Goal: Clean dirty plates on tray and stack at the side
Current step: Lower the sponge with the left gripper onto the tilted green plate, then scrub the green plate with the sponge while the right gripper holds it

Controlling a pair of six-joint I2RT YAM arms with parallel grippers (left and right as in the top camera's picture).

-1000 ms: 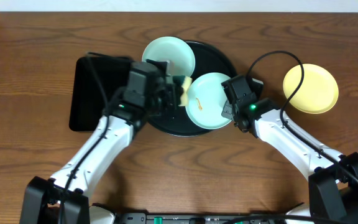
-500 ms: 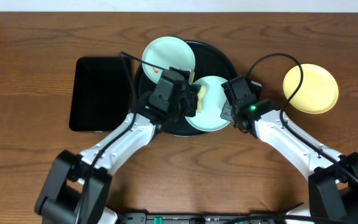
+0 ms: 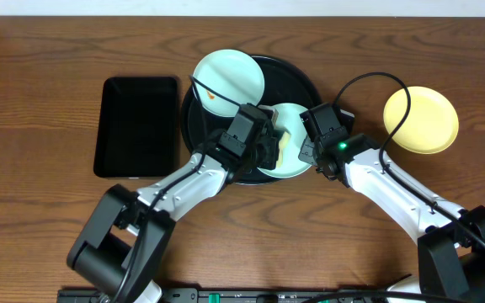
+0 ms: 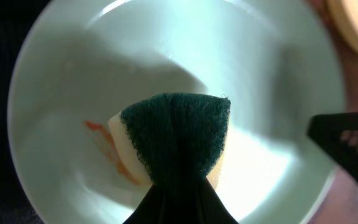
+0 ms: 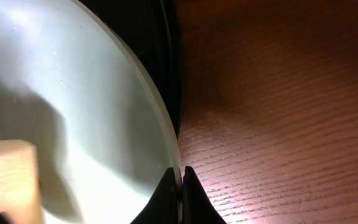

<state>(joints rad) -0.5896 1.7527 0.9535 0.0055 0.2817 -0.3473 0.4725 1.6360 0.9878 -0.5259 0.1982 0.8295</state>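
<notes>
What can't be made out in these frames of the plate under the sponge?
Overhead: the left hand and right hand cover most of the wiped plate.
Left wrist: the sponge covers part of the orange smear, so its full extent is hidden.
Right wrist: frame edges cut off most of the plate; only the pinched rim and part of the face show.
Overhead: the yellow plate looks clean.

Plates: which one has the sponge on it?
The pale blue plate at the tray's right, rim pinched by the right gripper. The other blue plate and yellow plate lie untouched.
</notes>
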